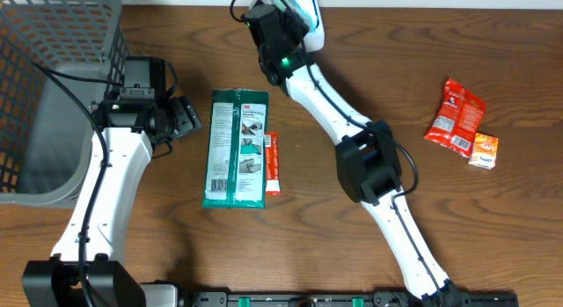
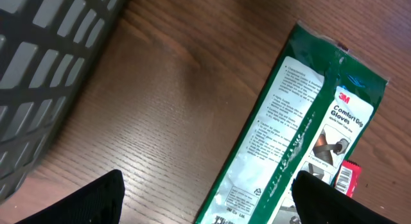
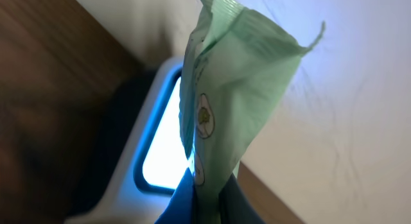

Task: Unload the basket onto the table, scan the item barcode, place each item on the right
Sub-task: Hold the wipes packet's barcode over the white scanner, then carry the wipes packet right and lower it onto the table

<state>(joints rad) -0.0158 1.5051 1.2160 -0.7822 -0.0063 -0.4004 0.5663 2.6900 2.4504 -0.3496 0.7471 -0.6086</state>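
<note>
My right gripper (image 3: 205, 199) pinched the pale green packet (image 3: 225, 83), held just in front of the scanner (image 3: 151, 153) (window lit blue). My left gripper (image 2: 209, 201) stood spread near the glove pack (image 2: 302, 121).

Overhead: right gripper (image 1: 283, 25) hides part of the white, blue-lit scanner (image 1: 310, 10); grey plastic mesh basket (image 1: 53, 87) cut off by top & left edges. Left wrist cam: green 3M glove pack (image 2: 282, 140) runs off btm edge, small print unreadable. Right wrist cam: pale green crinkled packet (image 3: 221, 102) blurred, print illegible.
</note>
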